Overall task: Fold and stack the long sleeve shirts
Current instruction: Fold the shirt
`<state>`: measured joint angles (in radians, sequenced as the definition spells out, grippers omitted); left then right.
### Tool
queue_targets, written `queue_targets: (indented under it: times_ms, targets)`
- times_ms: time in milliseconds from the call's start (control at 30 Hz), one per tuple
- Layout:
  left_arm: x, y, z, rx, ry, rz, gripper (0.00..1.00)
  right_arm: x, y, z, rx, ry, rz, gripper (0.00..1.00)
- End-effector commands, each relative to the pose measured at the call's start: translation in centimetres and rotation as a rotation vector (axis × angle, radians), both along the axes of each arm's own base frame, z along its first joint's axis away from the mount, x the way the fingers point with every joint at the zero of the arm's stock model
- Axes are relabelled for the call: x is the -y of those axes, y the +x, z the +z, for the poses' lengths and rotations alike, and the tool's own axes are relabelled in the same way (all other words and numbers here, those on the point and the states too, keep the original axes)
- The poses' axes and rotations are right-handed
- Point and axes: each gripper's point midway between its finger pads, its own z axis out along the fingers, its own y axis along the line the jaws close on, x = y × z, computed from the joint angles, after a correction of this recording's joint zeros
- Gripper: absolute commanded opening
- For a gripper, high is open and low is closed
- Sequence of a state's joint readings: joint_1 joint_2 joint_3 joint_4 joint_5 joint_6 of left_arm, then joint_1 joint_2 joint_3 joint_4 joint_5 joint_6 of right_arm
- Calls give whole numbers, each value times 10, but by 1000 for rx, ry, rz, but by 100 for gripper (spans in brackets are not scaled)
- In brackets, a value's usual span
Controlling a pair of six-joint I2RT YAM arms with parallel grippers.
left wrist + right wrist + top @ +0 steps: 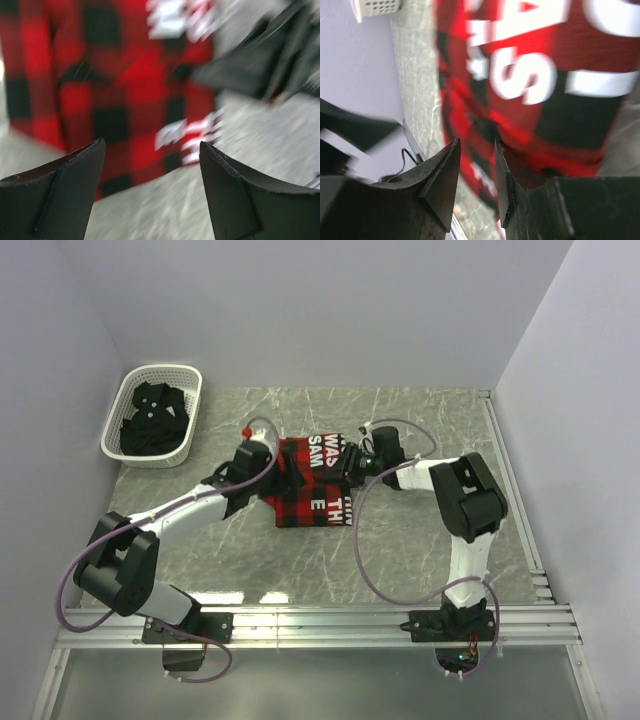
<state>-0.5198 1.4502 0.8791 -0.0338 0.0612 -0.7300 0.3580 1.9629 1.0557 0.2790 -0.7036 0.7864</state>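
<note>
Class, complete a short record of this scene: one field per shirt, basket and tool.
Centre: red-and-black checked flannel shirt with white lettering, folded roughly rectangular, on grey marbled table.
Far left: plain black shirt crumpled inside white plastic lattice basket.
Left tool: open, empty, by flannel's left side.
Right tool: jaws narrow, at flannel's right side; grip unclear.

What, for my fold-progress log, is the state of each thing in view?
Flannel, folded, lying flat.
Black shirt, crumpled in basket.
Basket, upright, holding black shirt.
Left gripper, open, empty.
Right gripper, jaws narrow at flannel's edge; grip unclear.
</note>
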Motion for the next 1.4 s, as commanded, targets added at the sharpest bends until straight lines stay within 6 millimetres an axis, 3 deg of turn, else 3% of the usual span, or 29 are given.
queue_targets:
  times_ms: [0,100,267,300,367,400,433,500,533,600,633,700,733,933,1000,1233,1367]
  targets:
    - [-9,-24,-23,-80,-9,7,82,5,9,-12,1,55,-43,41]
    - [-11,-32,-32,-101,-8,-3,82,8,6,-15,-13,64,-31,41]
    - [-10,-36,-46,-140,6,-12,81,4,23,48,112,105,-18,41]
    - [-12,-37,-50,-150,18,-7,81,2,35,65,142,106,-27,41]
    - [-15,-36,-56,-159,35,-1,81,0,48,74,161,104,-36,41]
    - [-14,-36,-57,-161,37,-2,81,-2,63,89,200,109,-48,41]
    - [-14,-37,-59,-168,41,-4,81,-3,71,80,183,101,-58,41]
    - [-14,-36,-59,-170,41,-4,81,-5,89,85,199,119,-79,41]
    - [-14,-37,-62,-180,44,-4,81,-6,95,67,167,114,-88,41]
    - [-14,-37,-63,-183,46,-5,81,-2,110,60,151,132,-122,41]
    - [-14,-38,-63,-184,47,-5,81,-2,113,41,116,130,-132,41]
    - [-15,-38,-63,-186,47,-1,81,2,120,30,91,150,-157,41]
    - [-16,-38,-64,-186,53,3,81,4,121,15,62,145,-168,41]
    - [-19,-39,-66,-184,61,10,80,24,126,-15,0,150,-217,41]
    - [-20,-40,-66,-187,63,12,80,28,126,-14,4,152,-209,41]
    - [-24,-39,-54,-155,63,29,80,48,136,26,136,42,-190,42]
    - [-24,-39,-54,-158,59,34,80,44,145,36,151,56,-163,42]
